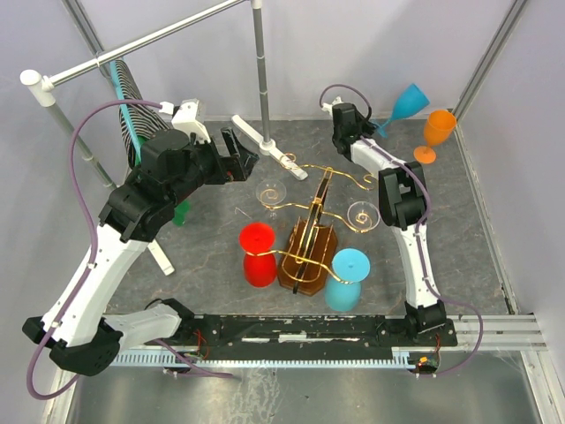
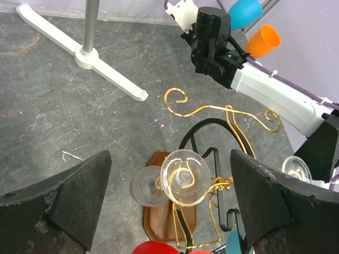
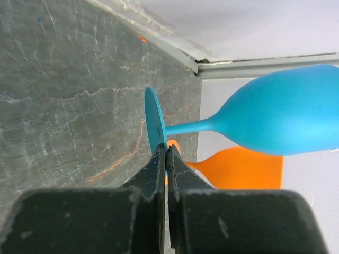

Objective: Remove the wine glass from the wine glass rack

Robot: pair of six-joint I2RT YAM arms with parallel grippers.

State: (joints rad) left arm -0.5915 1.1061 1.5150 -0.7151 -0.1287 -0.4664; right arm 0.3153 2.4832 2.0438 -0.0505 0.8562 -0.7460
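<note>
The gold wire rack (image 1: pixel 328 187) stands on its brown wooden base (image 1: pixel 296 265) mid-table. A clear wine glass (image 1: pixel 271 193) hangs upside down on its left arm and another clear glass (image 1: pixel 362 215) on its right arm. My left gripper (image 1: pixel 243 148) is open and empty, above and left of the rack. In the left wrist view the left clear glass (image 2: pixel 185 177) lies between the spread fingers (image 2: pixel 79 201), well below them. My right gripper (image 3: pixel 166 153) is shut on the foot of a tilted blue wine glass (image 3: pixel 286 108), which is at the back right in the top view (image 1: pixel 408 104).
A red glass (image 1: pixel 258 252) and a light blue glass (image 1: pixel 347 278) hang upside down from the rack's front arms. An orange glass (image 1: pixel 437 131) stands at the back right. The grey pole frame (image 1: pixel 260 71) has its white foot (image 1: pixel 265 141) just behind the rack. A striped roll (image 1: pixel 132 97) hangs at the back left.
</note>
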